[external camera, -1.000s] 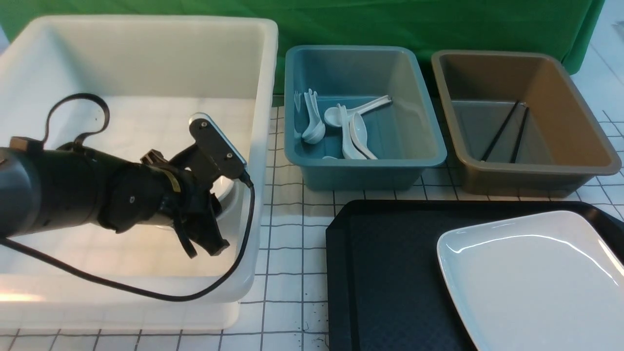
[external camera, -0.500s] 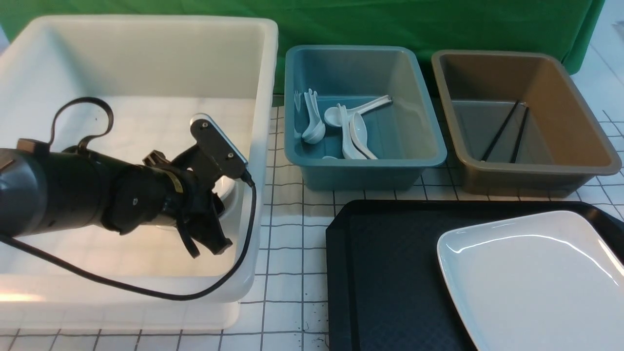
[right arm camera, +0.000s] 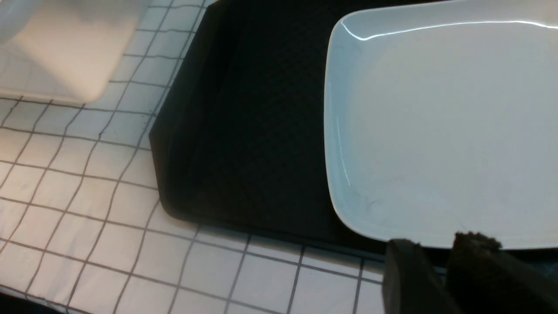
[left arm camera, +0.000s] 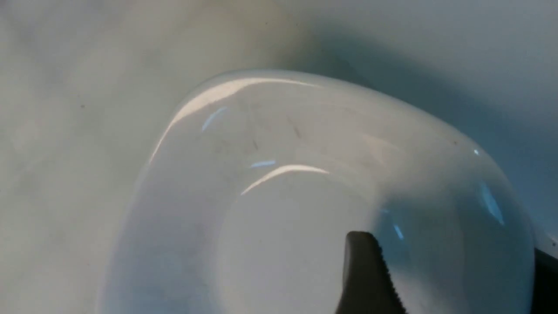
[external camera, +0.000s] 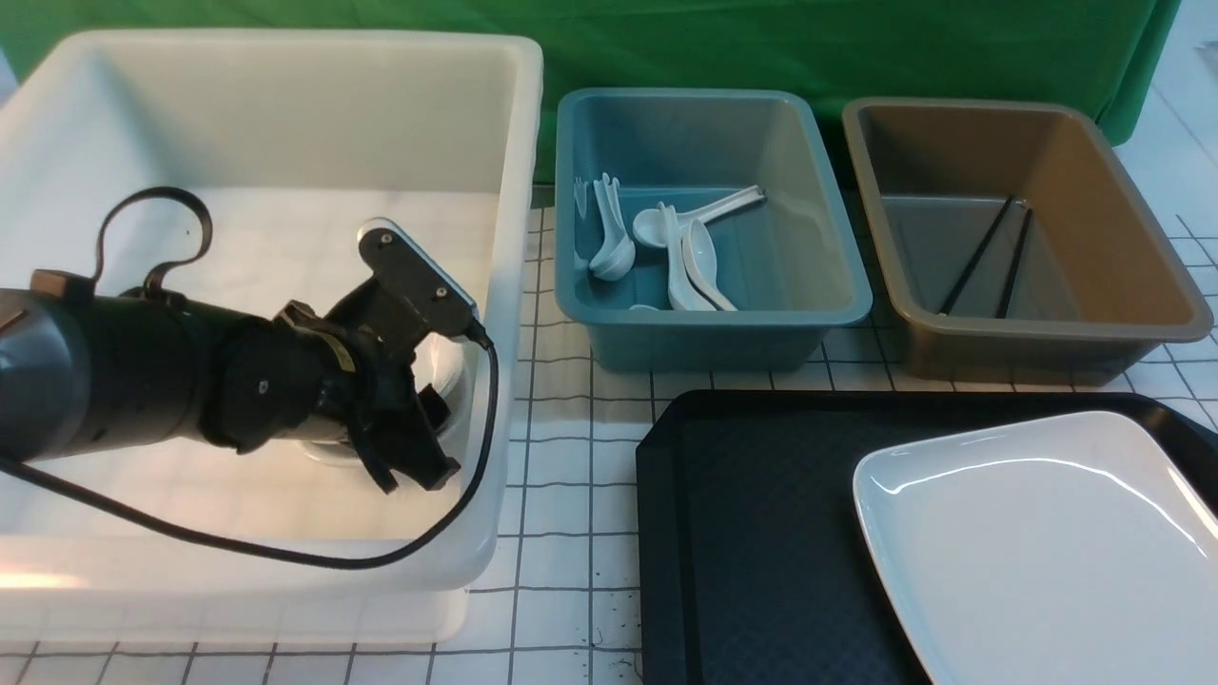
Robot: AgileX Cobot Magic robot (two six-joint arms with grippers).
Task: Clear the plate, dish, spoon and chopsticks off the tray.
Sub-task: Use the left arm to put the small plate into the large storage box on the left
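The dish (left arm camera: pixel 305 196), glossy white and rounded-square with a shallow well, lies inside the white tub (external camera: pixel 285 105) by its right wall. Its rim sits between the parted, unclamped jaws of the left gripper (external camera: pixel 416 479). The large white plate (external camera: pixel 1037 542) rests on the black tray (external camera: pixel 742 533), with the right gripper (right arm camera: pixel 438 244) held well above the table, slightly parted and empty.

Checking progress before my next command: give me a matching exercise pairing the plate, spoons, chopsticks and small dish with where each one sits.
Things:
1. plate
2. spoons
3. chopsticks
4. small dish

Places:
A. blue tub
B. white bin
C. black tray
D. brown tub

Pairs: 1-C, 2-A, 3-D, 4-B
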